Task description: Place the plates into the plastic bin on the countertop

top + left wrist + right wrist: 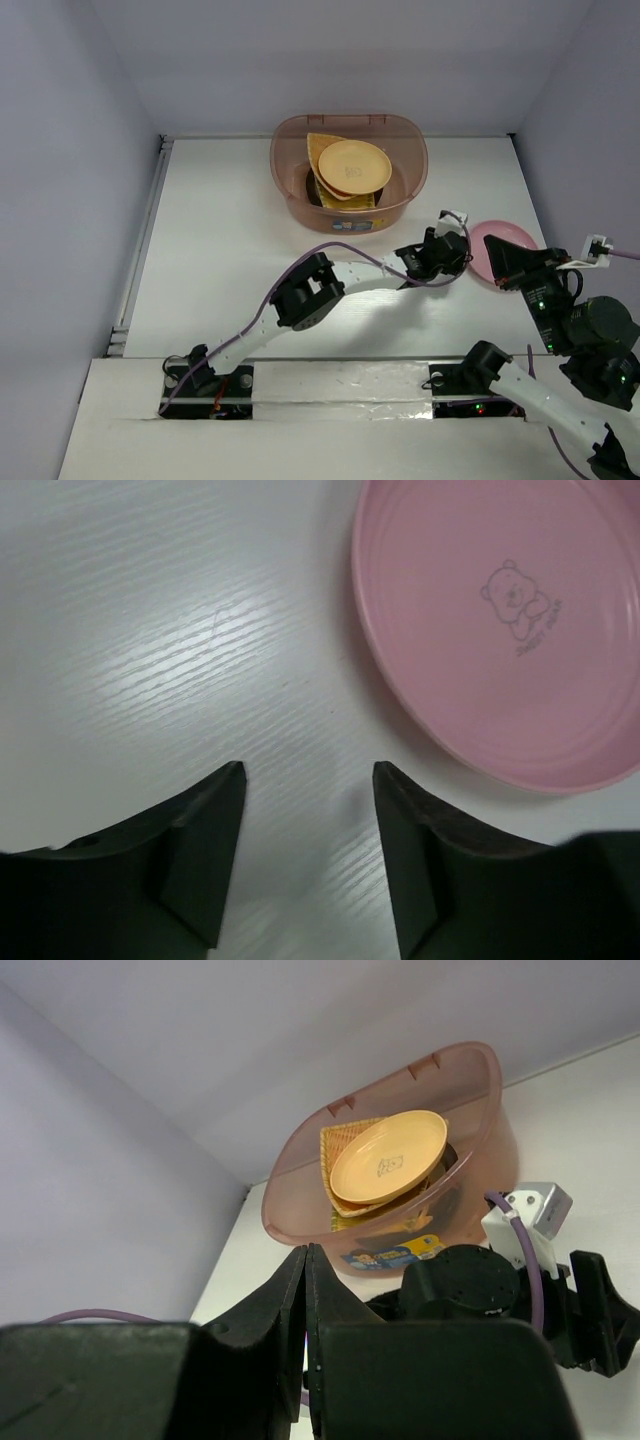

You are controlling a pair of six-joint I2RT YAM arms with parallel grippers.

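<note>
The plastic bin (292, 185) stands at the back middle of the countertop (220, 260). It holds a round yellow plate (352, 165) on top of orange and yellow ribbed plates (320, 148). A round pink plate (497, 239) with a bear print lies flat on the countertop at the right. My left gripper (461, 263) is open and empty, low over the countertop just left of the pink plate (500, 630). My right gripper (500, 268) is shut and empty over the pink plate's near edge. The right wrist view shows the bin (300, 1175) and the yellow plate (390, 1155).
Pale walls close in the countertop on three sides. The left arm (310, 290) reaches across the middle towards the right. Its wrist (470, 1280) sits right in front of my shut right gripper (306, 1252). The open left gripper (308, 772) frames bare countertop.
</note>
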